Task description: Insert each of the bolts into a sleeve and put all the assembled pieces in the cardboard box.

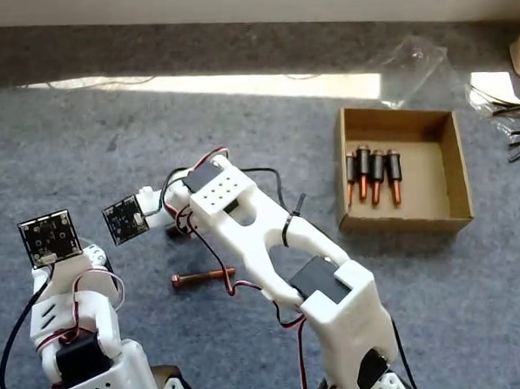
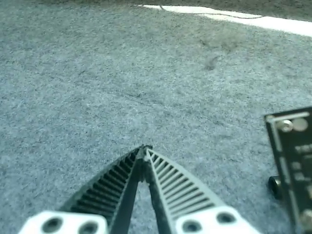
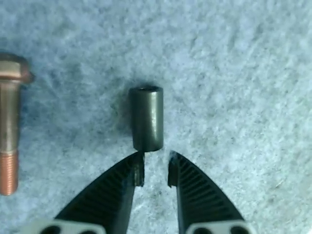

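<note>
While box holds four — one bolt, sleeve

Dark grey cylindrical metal sleeve just ahead of the right gripper's black ribbed jaws; copper-coloured hex-head bolt beside it; mottled blue-grey carpet.

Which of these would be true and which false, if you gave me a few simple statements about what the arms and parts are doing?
1. The cardboard box holds four assembled pieces. True.
2. The right gripper is clamped on the sleeve. False: the gripper is open, and the sleeve lies just ahead of its tips, not between them.
3. A bolt lies loose outside the box. True.
4. The left gripper is carrying a bolt. False: it is shut with nothing in it.
5. The sleeve already has the bolt inside. False: its end is hollow, and the bolt lies apart beside it.
</note>
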Available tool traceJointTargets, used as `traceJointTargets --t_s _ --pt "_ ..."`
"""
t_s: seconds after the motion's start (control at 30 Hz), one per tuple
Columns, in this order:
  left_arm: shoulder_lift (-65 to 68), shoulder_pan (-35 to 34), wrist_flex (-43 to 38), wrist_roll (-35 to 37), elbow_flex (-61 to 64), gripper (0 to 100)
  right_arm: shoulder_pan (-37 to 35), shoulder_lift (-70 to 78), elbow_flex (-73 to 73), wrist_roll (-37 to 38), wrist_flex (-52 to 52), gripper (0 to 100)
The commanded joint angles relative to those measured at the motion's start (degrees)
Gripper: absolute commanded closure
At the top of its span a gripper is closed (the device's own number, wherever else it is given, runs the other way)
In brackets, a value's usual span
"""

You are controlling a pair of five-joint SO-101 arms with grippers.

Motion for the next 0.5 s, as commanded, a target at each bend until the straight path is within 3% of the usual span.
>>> traceJointTargets --t_s 0.0,0.47 --pt "-0.57 -0.13 0.18 -0.35 -1.89 99 -1.71 -0.75 -2.86 0.53 -0.04 92.5" --pt "-0.57 -0.13 0.18 -0.35 -1.71 99 -4.97 3.56 -1.89 0.18 -6.02 92.5"
